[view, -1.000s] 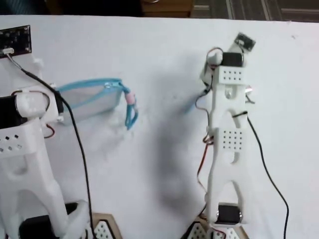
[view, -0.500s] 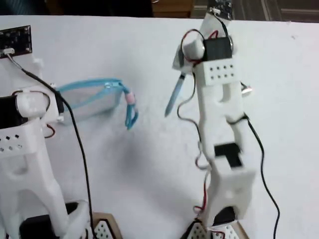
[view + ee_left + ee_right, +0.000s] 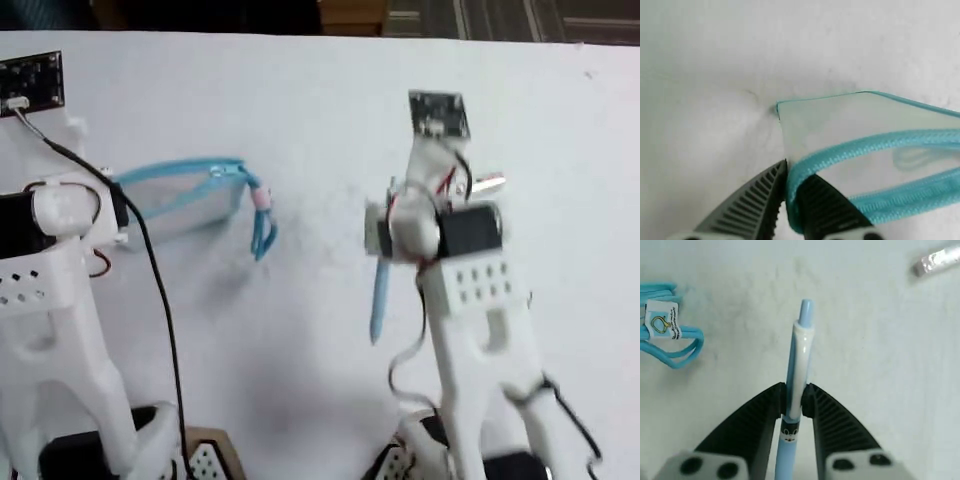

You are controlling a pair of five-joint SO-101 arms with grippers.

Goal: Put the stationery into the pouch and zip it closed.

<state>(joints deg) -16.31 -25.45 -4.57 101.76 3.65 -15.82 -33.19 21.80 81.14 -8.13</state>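
Two grips: left claw point(image 3: 788, 172) on pouch point(image 3: 850, 125), right claw point(image 3: 794, 390) on pen point(image 3: 801, 345).

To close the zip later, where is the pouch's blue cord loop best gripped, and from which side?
Probably the free end of the cord loop, from above, jaws across it: it lies flat on the table, clear of the pouch and past its tag. The left gripper clamps the pouch's other end, which should brace the pull. The right gripper holds a pen.
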